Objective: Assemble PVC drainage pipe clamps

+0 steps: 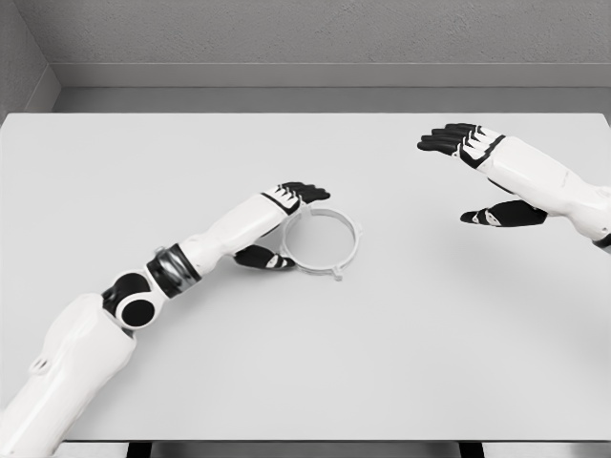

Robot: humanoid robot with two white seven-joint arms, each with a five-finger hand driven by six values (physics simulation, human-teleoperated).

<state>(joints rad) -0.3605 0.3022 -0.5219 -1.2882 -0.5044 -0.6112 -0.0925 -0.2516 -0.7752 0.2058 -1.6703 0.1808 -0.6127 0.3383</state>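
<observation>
While the left hand (pixel 286 215) sits at the near-left edge of the white ring clamp (pixel 322 242), fingers over its rim and thumb below, it looks open, not yet gripping. To grasp well, it should pinch the rim squarely without tipping the ring. Farther right of the ring, the right hand (pixel 477 167) hovers open above the table (pixel 191 153).

Bare sim test cell, not any real room

Pretty much just a plain white table (pixel 315 382) filling the view, with flat grey walls (pixel 315 29) and a pale baseboard strip (pixel 315 74) well beyond the right hand (pixel 477 162), a corner off past the left hand (pixel 291 215). Flat, even render lighting, dark table legs (pixel 139 448) at the near edge.
</observation>
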